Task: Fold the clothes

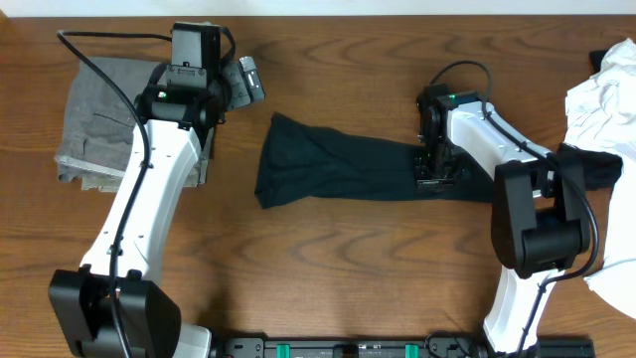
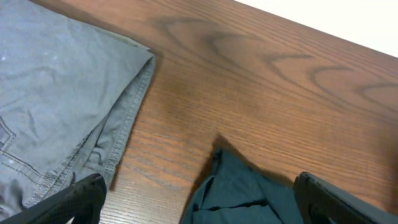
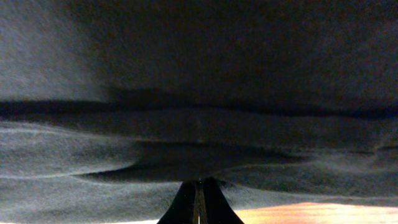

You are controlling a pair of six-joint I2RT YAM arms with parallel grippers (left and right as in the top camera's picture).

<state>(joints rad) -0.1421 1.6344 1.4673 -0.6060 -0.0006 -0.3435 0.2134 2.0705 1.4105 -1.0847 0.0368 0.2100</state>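
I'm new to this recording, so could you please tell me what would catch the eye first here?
A black garment lies stretched out in the middle, the shut right tool resting on it near its middle. Folded grey trousers sit far left, and a crumpled white garment lies at the right edge.

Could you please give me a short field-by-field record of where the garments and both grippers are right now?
table: brown wooden tabletop
centre: black fabric T-shirt, bunched into a long strip
left: grey fabric trousers, folded
right edge: white garment, crumpled
left gripper: open, holding nothing, between trousers and shirt's left corner
right gripper: shut, resting on the shirt near its middle
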